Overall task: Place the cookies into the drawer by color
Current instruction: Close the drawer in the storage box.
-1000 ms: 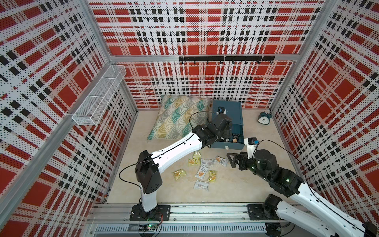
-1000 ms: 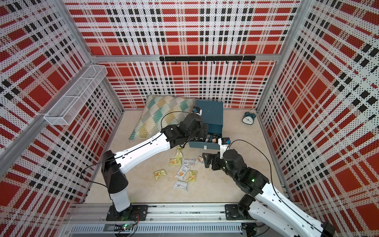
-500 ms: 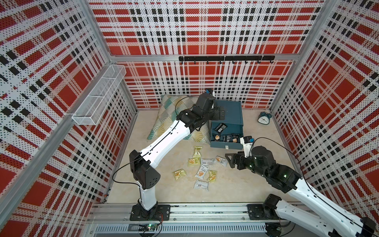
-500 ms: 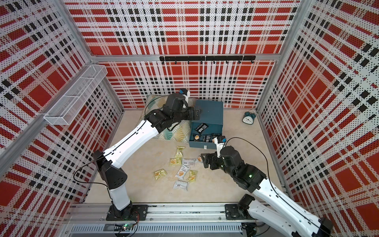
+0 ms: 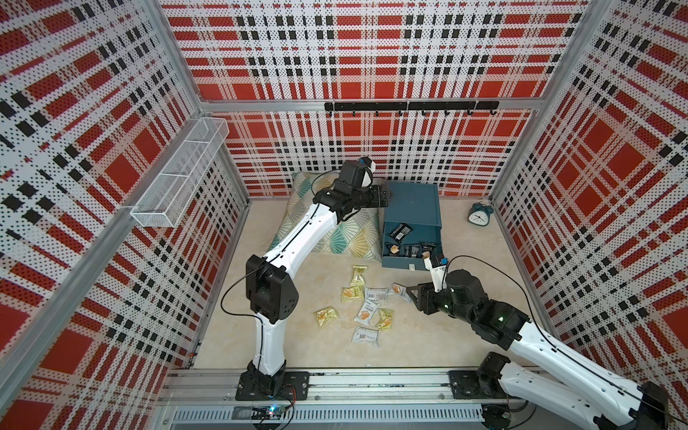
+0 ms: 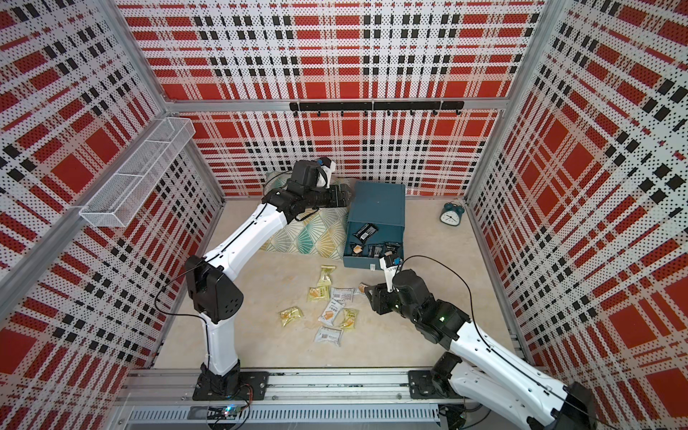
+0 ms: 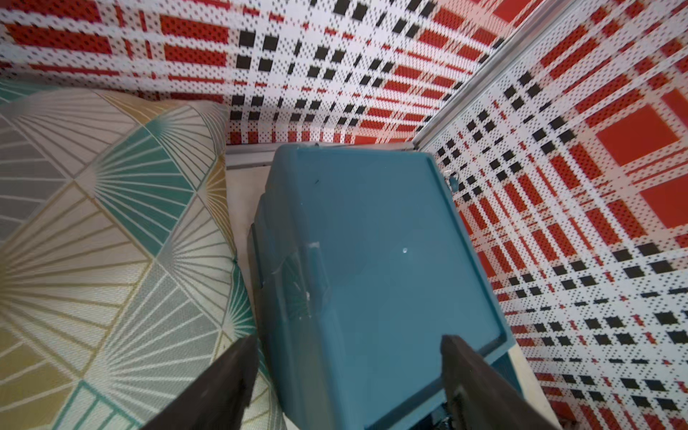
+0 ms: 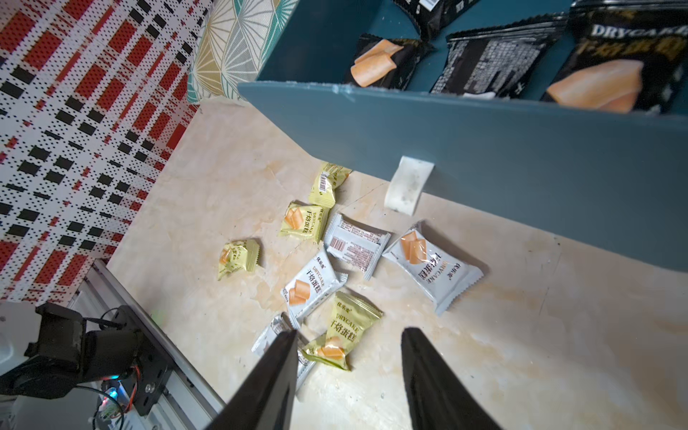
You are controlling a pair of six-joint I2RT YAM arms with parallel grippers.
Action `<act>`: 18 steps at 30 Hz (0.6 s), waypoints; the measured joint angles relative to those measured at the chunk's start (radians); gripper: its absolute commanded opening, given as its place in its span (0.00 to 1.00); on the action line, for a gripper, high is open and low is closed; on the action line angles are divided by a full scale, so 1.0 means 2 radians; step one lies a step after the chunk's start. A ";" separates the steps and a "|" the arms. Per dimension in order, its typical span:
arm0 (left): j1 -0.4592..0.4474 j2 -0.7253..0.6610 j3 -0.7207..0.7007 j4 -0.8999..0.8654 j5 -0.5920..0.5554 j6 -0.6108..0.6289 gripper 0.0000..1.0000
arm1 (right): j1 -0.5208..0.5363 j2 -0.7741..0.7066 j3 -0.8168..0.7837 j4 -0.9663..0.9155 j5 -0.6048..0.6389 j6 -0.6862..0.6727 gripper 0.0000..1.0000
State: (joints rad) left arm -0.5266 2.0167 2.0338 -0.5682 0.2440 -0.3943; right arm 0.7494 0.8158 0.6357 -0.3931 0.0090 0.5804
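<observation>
Swung back from the drawer [image 5: 411, 203], left claw [image 5: 386, 195] is held apart; right claw [image 8: 350, 332], narrowed yet apart, is aimed along a yellow cookie [image 8: 353, 314] just ahead.

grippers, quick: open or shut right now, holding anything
Left gripper: open, empty, by the dark teal-blue box-shaped drawer chest.
Right gripper: open, empty, above the yellow and white flat cookie packets.
</observation>
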 measured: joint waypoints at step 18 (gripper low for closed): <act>0.015 0.027 -0.054 0.027 0.094 -0.009 0.54 | -0.011 0.126 0.059 0.053 0.098 0.036 0.38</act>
State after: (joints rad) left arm -0.4969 2.0697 1.9263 -0.5144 0.4324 -0.4118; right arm 0.7269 1.0687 0.7536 -0.2863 0.2043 0.6529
